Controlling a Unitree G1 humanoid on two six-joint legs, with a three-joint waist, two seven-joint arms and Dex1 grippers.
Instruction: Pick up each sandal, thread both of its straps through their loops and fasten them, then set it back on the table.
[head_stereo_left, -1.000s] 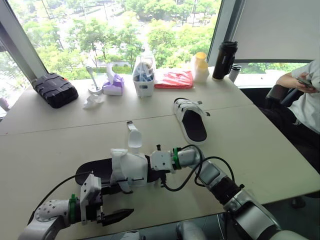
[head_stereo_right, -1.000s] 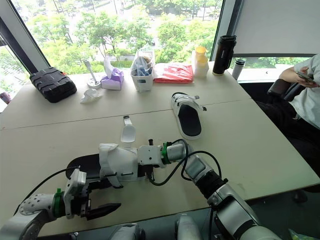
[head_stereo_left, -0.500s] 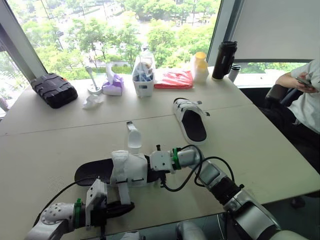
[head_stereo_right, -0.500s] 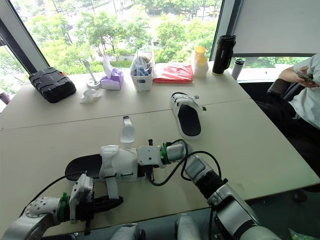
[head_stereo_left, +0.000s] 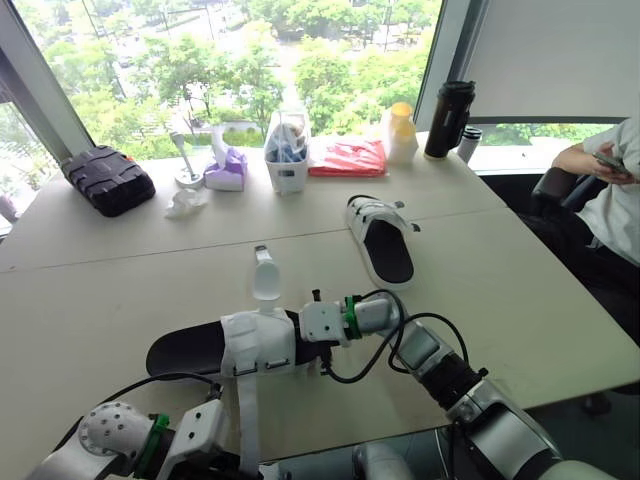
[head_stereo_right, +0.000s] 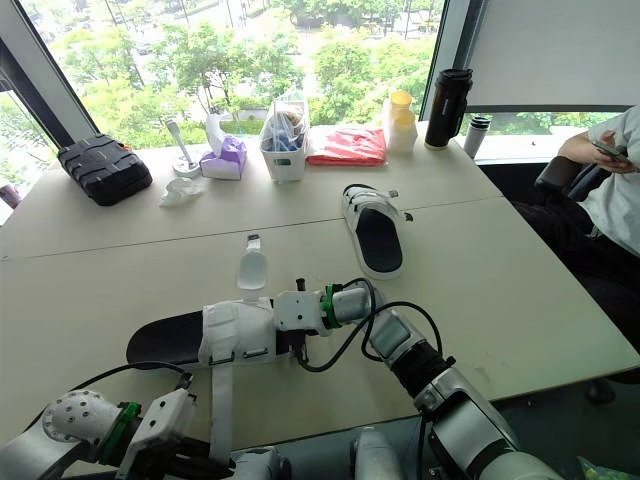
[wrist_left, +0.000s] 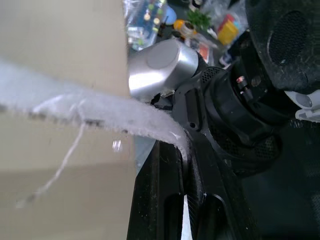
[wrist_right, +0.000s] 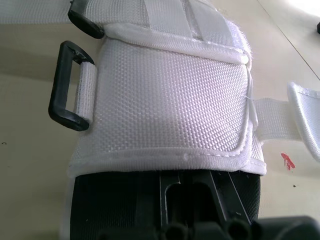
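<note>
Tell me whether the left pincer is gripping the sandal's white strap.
Yes: in the left wrist view the white strap runs down between the left pincer's two black fingers, pinched there.

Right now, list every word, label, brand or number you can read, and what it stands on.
No text is readable.
Purple tissue pack: print too small to read.
Red plastic packet: nothing legible.
Black insulated tumbler: no readable marking.
White woven sandal and its strap: no label shows.
</note>
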